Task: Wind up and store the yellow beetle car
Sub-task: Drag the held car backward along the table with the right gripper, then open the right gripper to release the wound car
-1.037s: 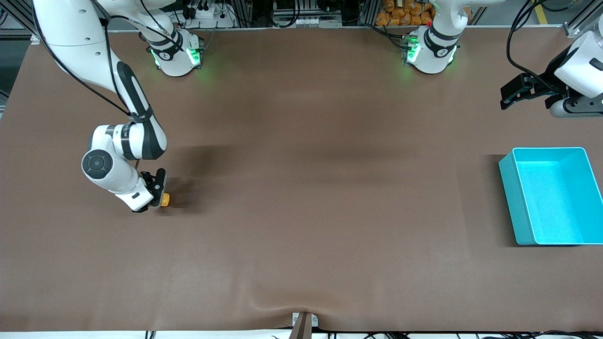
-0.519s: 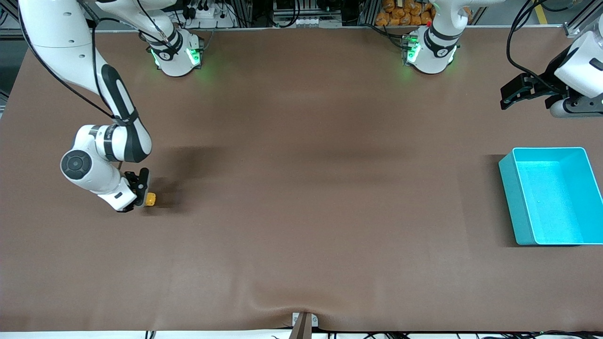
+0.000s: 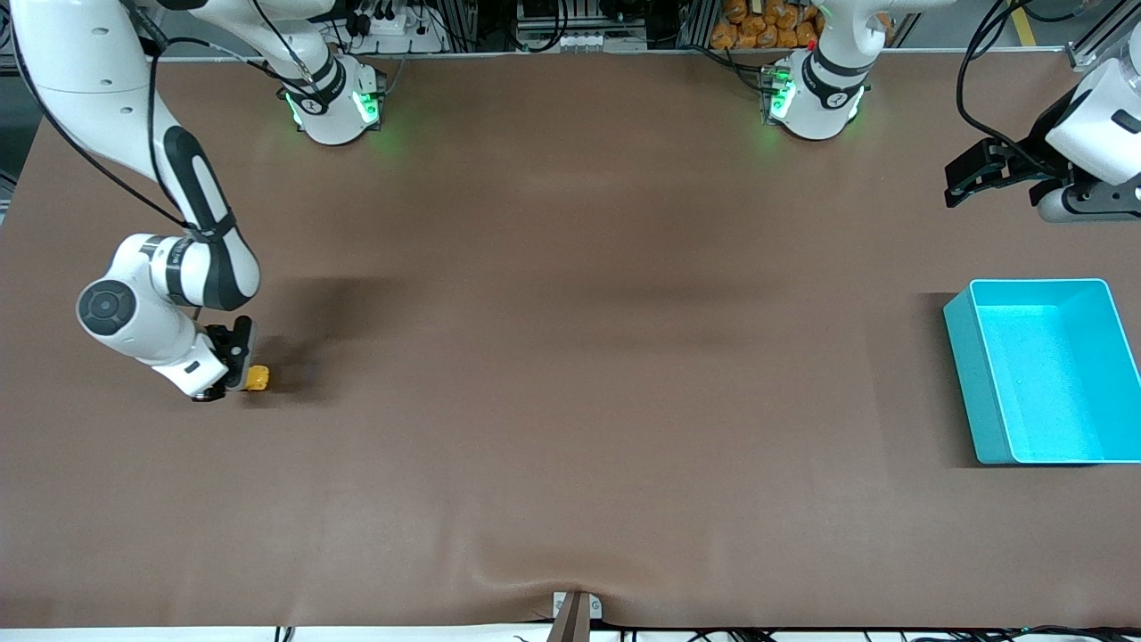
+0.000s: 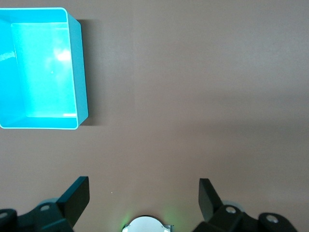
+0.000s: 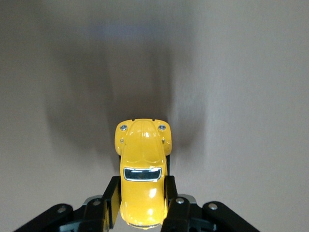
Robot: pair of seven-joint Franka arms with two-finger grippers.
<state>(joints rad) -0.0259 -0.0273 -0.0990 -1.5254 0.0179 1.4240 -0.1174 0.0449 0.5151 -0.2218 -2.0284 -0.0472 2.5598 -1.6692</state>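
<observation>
The yellow beetle car (image 3: 257,379) sits low on the brown table at the right arm's end, its bonnet sticking out past my right gripper (image 3: 239,373). The right wrist view shows the yellow beetle car (image 5: 141,171) from above with both black fingers (image 5: 112,200) pressed against its sides, so my right gripper (image 5: 141,199) is shut on it. My left gripper (image 3: 967,176) hangs open over the table at the left arm's end, nothing between its fingers. In the left wrist view the left gripper (image 4: 144,198) shows wide-set fingertips over bare table.
A turquoise bin (image 3: 967,352) stands at the left arm's end of the table, nearer the front camera than the left gripper. The same turquoise bin (image 4: 77,67) looks hollow with nothing inside. A small bracket (image 3: 575,611) sits at the table's front edge.
My right gripper has dragged the car along the table toward the right arm's end, staying shut on it. The left arm has barely moved.
</observation>
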